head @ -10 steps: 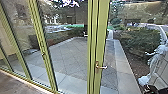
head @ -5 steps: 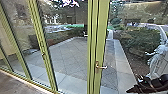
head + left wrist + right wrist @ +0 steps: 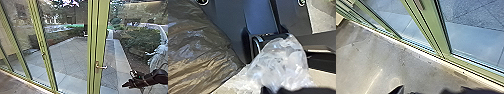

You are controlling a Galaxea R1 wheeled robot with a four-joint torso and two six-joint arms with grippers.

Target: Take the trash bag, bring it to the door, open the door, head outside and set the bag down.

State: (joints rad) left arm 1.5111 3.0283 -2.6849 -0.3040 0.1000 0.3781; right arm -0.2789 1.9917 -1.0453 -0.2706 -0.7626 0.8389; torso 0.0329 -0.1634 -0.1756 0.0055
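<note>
Compared with half a second ago, the right gripper (image 3: 128,82) shows higher in the head view's lower right, near the green-framed glass door (image 3: 100,32) and apart from its handle (image 3: 101,67); I cannot tell whether it is spread or closed. In the left wrist view, the dark trash bag (image 3: 195,50) lies beside clear crumpled plastic (image 3: 280,62); I cannot tell the left gripper's (image 3: 274,89) state.
</note>
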